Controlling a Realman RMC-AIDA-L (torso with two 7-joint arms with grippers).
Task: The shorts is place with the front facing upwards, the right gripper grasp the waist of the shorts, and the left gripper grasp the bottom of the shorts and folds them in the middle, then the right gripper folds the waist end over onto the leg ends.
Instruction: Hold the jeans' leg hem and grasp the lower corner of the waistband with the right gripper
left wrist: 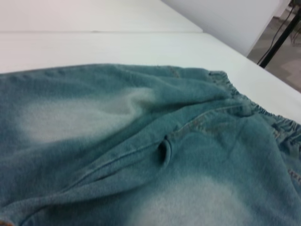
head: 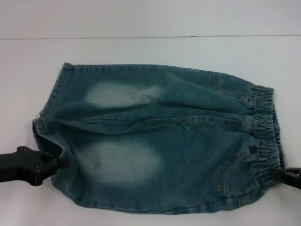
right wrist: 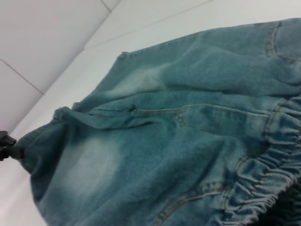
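Observation:
Blue denim shorts [head: 160, 141] lie flat on the white table [head: 141, 49], front up. The elastic waist [head: 265, 132] points right and the leg hems [head: 49, 108] point left. My left gripper [head: 60, 161] is at the near leg's hem on the left, pinched shut on the fabric edge. The right wrist view also shows this gripper [right wrist: 14, 149] holding the hem corner. At the right edge, my right gripper [head: 278, 175] is closing on the near end of the waistband. Denim, white table and floor show in the left wrist view, none of its own fingers.
A seam runs across the back, with more white table top behind it. Bare white surface lies behind the shorts. A dark stand leg [left wrist: 277, 40] shows beyond the table's end in the left wrist view.

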